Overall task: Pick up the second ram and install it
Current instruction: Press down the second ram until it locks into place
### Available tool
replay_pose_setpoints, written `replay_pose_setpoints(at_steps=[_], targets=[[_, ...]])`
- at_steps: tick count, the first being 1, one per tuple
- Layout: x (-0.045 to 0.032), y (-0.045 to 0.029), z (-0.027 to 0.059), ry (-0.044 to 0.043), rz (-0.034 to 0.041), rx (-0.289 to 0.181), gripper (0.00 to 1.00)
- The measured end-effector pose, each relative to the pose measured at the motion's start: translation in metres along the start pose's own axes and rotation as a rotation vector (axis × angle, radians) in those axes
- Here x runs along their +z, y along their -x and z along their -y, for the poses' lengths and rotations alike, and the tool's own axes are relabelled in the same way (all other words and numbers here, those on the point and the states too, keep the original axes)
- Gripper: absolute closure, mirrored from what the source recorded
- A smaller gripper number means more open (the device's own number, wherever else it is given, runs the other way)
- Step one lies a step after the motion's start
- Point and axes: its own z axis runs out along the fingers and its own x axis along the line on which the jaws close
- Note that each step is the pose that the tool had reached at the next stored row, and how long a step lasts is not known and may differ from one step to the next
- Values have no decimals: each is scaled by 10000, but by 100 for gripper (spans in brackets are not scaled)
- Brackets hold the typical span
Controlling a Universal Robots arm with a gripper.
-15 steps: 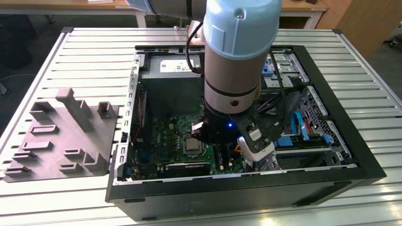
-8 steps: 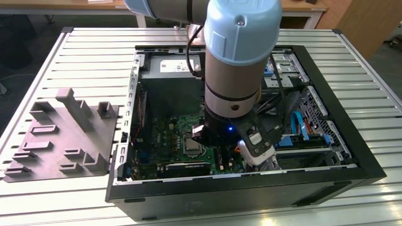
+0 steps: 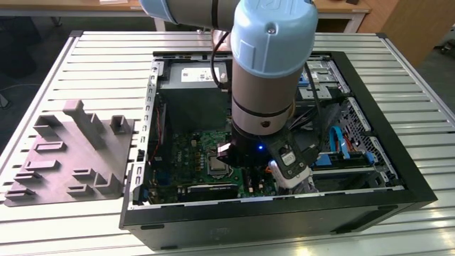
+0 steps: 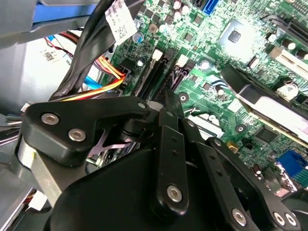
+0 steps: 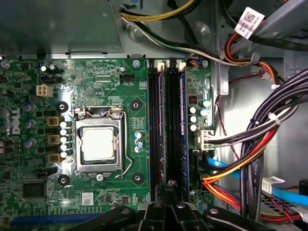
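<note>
"Down inside the open computer case (image 3: 270,226), where does the pincer (image 3: 288,168) stand?"

"Low over the motherboard (image 5: 125,91), at the near end of the memory slots, to the right of the processor socket (image 5: 98,144) and left of the bundled cables (image 5: 250,159). Both wrist views show it clenched, the fingertips (image 4: 166,108) drawn together."

"And the second ram (image 5: 172,120)?"

"It appears to be the dark stick standing on edge in the slot straight under those tips, with another stick (image 5: 182,125) just beside it. The tips touch or nearly touch its near end. They do not pinch its edge; whether they press on it cannot be told."

"So how far along is the job?"

"Far, by the look of it. The pick-up is done, and the stick lies along its slot. What cannot be judged is whether it is pushed fully home and the end latches have closed. The purple-grey tray (image 3: 64,160) sits on the desk (image 3: 106,53) at the exterior view's left, well apart from the arm."
</note>
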Motion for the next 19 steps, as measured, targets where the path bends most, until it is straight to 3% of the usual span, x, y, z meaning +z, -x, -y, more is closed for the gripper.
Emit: replay_pose_setpoints(at_steps=[19], targets=[[66, -4, 4, -6, -2, 0, 90]])
